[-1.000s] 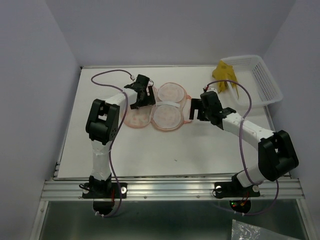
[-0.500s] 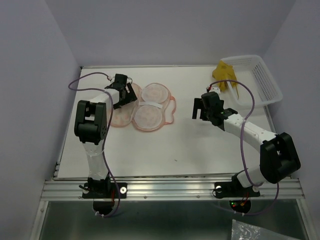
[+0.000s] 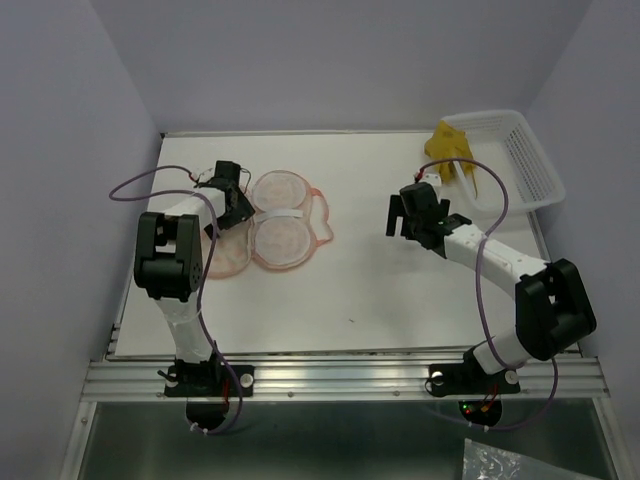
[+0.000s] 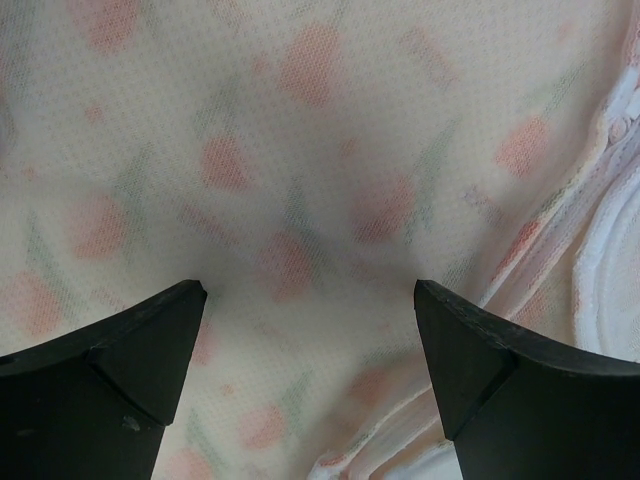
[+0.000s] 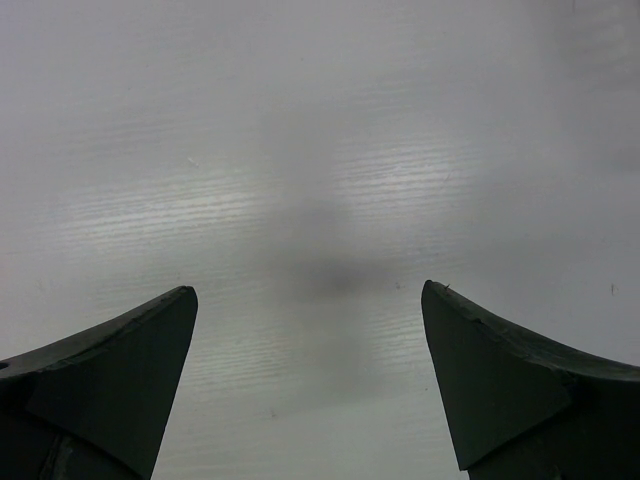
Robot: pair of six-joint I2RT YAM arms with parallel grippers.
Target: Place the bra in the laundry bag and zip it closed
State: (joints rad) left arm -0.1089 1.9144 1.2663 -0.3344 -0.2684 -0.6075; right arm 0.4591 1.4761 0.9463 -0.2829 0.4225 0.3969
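Top external: I'm holding left fingers [image 4: 110, 390] wide, right fingers [image 5: 100, 390] wide, empty; bra [image 3: 446, 148] looking soft, light; not pinching cup edge.

light: bright, even, diffuse from overhead | shadows: soft, faint on table [image 3: 400, 290] | glare: streaky sheen on table in right wrist view, grey shadow patch mid-frame | focus: overhead view sharp; left wrist close-up soft, laundry bag [image 4: 300, 200] print blurred | cast: lilac walls [image 3: 60, 150]
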